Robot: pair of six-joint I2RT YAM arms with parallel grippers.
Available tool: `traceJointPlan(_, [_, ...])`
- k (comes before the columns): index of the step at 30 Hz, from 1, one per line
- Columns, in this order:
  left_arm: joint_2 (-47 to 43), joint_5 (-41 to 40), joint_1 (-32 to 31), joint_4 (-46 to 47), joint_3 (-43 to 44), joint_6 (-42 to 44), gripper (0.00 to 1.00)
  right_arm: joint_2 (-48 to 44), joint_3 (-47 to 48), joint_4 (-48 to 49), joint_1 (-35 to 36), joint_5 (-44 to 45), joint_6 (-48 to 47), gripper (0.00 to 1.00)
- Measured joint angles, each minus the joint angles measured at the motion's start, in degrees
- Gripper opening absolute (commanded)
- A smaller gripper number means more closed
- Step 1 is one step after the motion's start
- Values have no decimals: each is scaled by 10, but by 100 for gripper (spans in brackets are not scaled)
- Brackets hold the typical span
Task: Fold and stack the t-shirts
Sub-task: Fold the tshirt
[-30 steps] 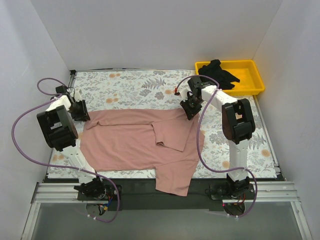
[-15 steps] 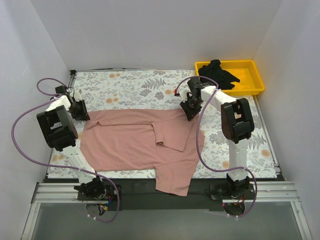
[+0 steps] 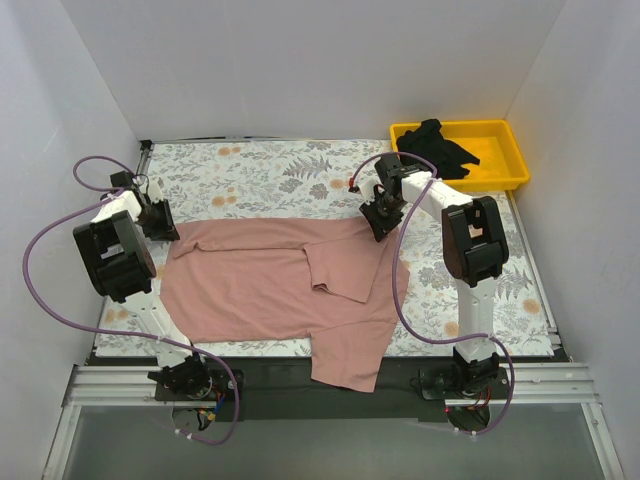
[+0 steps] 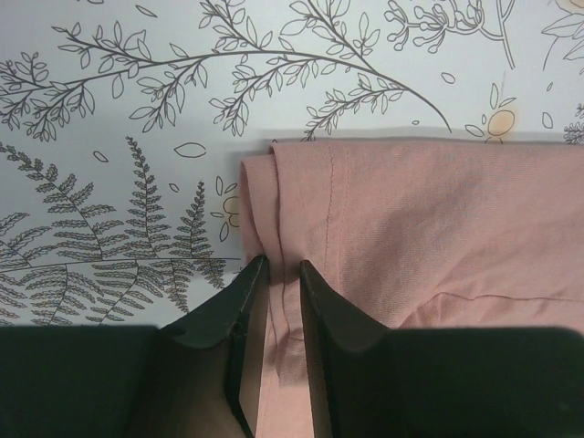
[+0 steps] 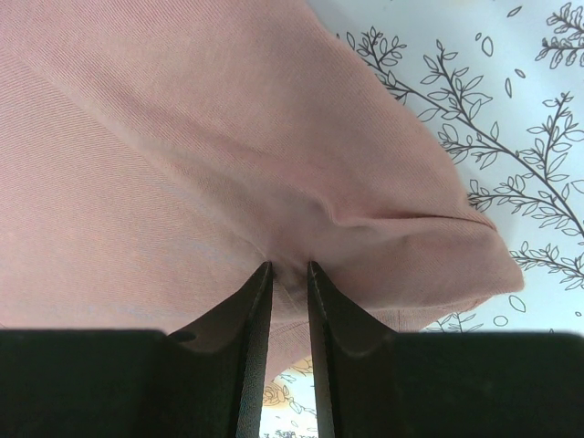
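Note:
The dusty pink t-shirt (image 3: 270,280) lies spread across the floral table cover, one part hanging over the near edge. My left gripper (image 3: 160,222) is slightly open at the pink t-shirt's far left corner (image 4: 301,210), the fabric not yet pinched between the fingers (image 4: 239,310). My right gripper (image 3: 380,218) is slightly open at its far right corner (image 5: 228,155), the cloth not yet gripped between the fingers (image 5: 324,310). The black t-shirt (image 3: 440,145) lies crumpled in the yellow bin.
The yellow bin (image 3: 500,155) stands at the far right corner of the table. The floral table cover (image 3: 260,175) lies under everything. White walls close in the left, back and right sides. Purple cables loop from both arms.

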Motion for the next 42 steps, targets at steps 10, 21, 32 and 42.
traceJointPlan(10, [0, 3, 0, -4, 4, 0, 20, 0, 0, 0, 0, 0, 0, 29])
traceJointPlan(21, [0, 13, 0, -9, 17, 0, 13, 0, 0, 0, 0, 0, 0, 29])
traceJointPlan(32, [3, -4, 0, -6, 19, 0, 0, 1, 0, 0, 0, 4, 0, 29])
traceJointPlan(42, [18, -22, 0, 4, 66, 6, 0, 5, 5, -2, 0, 7, 0, 29])
